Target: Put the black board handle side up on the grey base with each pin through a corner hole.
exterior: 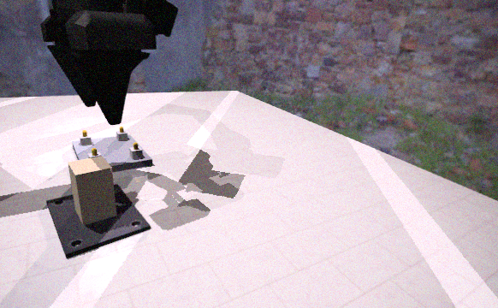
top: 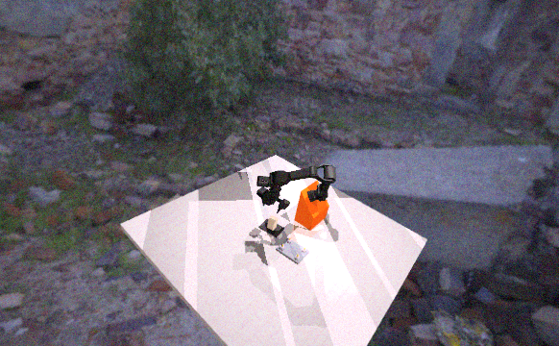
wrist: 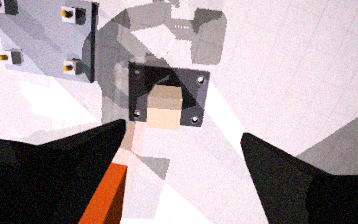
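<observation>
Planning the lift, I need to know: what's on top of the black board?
A tan square handle stands upright on the black board. Whatever surface lies directly beneath the handle is covered.
</observation>
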Tool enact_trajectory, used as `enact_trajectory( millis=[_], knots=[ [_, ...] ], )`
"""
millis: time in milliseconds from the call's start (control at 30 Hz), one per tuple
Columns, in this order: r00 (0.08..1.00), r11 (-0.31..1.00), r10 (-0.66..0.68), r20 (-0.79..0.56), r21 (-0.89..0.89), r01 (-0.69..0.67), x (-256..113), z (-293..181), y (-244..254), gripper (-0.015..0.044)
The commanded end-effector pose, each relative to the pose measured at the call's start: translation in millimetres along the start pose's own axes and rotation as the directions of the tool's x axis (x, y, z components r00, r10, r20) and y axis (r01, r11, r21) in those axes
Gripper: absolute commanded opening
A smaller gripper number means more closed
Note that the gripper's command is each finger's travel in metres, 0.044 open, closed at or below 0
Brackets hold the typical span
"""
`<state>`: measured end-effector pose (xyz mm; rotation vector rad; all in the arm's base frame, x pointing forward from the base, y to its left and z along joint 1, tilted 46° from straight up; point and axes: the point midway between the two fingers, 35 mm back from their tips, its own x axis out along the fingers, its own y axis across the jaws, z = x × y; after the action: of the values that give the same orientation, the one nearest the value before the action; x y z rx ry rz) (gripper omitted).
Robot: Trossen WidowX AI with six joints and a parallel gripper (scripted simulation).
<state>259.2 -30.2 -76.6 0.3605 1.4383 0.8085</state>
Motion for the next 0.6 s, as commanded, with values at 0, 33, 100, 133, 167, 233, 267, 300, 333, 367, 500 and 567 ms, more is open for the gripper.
enact_trajectory(
  millis=[0,33,100,133,167,233,267,300,333,367,500,567],
  knots=[
    [0.998,0.999,0.043,-0.034,0.007,-0.042,0.4,-13.6,12.5,0.0440],
    [0.998,0.999,0.043,-0.034,0.007,-0.042,0.4,-13.6,12.5,0.0440],
    [0.998,0.999,0.043,-0.034,0.008,-0.043,0.2,-14.4,16.1,0.0440],
    [0.998,0.999,0.043,-0.034,0.008,-0.043,0.2,-14.4,16.1,0.0440],
    [0.998,0.999,0.043,-0.034,0.008,-0.043,3.1,-14.3,16.2,0.0440],
    [0.998,0.999,0.043,-0.034,0.008,-0.043,24.4,-14.8,17.1,0.0440],
    [0.998,0.999,0.044,-0.034,0.007,-0.044,32.7,-15.3,17.8,0.0440],
    [0.998,0.999,0.045,-0.034,0.007,-0.044,35.5,-15.6,18.1,0.0440],
    [0.998,0.999,0.045,-0.034,0.007,-0.044,35.5,-15.6,18.1,0.0440],
    [0.998,0.999,0.045,-0.034,0.007,-0.044,35.5,-15.6,18.1,0.0440],
    [0.998,0.999,0.045,-0.034,0.007,-0.044,40.3,-15.7,18.9,0.0440],
    [0.998,0.999,0.045,-0.034,0.007,-0.045,49.3,-16.1,20.4,0.0440]
  ],
)
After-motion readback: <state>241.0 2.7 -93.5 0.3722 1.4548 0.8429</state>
